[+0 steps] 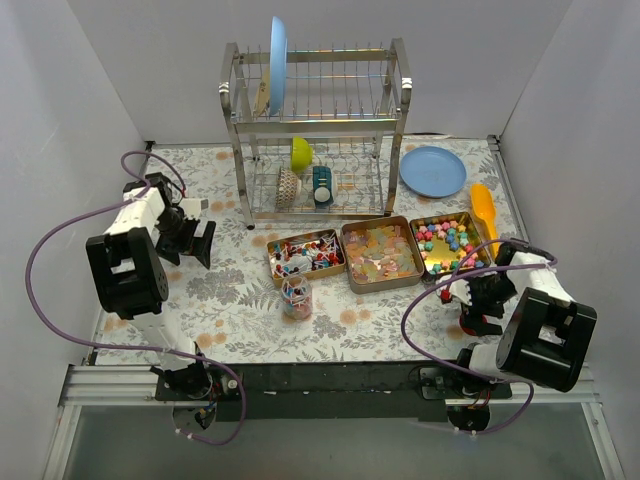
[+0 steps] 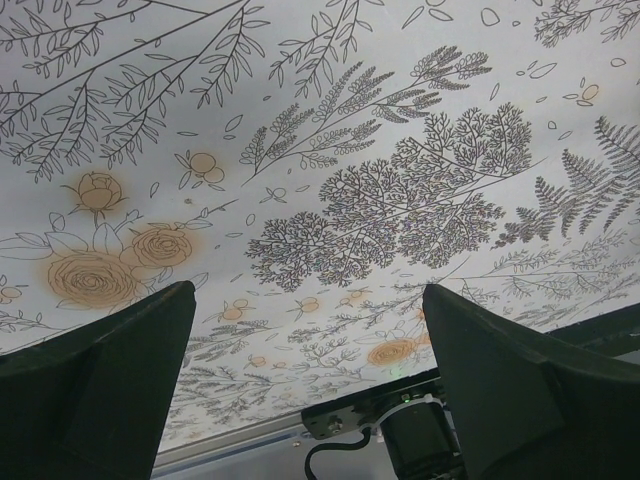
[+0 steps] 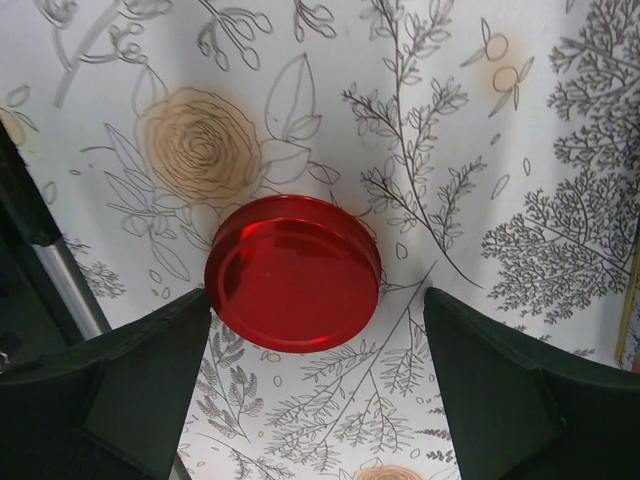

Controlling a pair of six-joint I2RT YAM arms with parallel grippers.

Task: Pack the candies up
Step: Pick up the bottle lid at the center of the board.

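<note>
The floral-printed tabletop (image 1: 230, 310) carries three rectangular metal tins (image 1: 386, 288) side by side at its middle, holding the tiny multicoloured candies (image 1: 449, 243). A small clear jar (image 1: 296, 297) just in front holds more. The left fingers (image 2: 100, 390) are spread wide and empty over bare tabletop. The right fingers (image 3: 520, 390) are spread wide, gripping nothing, with a red round lid (image 3: 293, 272) lying flat between their tips.
</note>
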